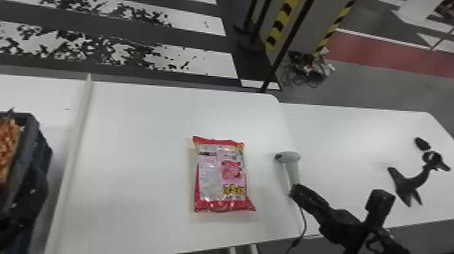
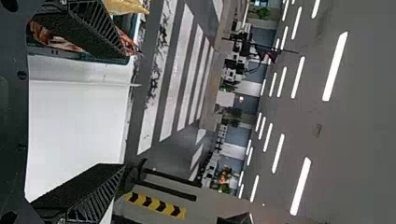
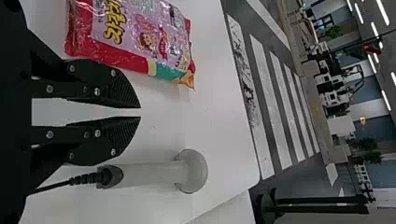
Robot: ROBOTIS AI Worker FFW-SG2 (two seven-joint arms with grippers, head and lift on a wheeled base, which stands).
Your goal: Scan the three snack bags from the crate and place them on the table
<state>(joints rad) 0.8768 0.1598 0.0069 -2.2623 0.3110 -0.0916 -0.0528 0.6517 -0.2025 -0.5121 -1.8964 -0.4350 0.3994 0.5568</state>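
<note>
On a white desk point(image 1: 135, 152), a pink bag point(image 1: 219, 175) is lying flat near the scanner point(image 1: 291, 157); right jaws point(image 3: 140, 113) are hovering nearly together, left jaws point(image 2: 125, 109) are standing wide apart near the crate point(image 1: 42, 148); the right is likely needing to open wider, centring on the handle point(image 3: 144, 175), avoiding the cord point(image 3: 58, 184)

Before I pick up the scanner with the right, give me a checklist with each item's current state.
1. Pink snack bag lying flat on the table: ok.
2. Scanner within reach: ok, probably; its handle lies near the right gripper.
3. Right fingers lined up around the handle: not ok; it lies outside them, and their gap is narrow.
4. Left gripper empty: ok, fingers wide apart.
5. Pink bag already scanned: cannot tell.
</note>
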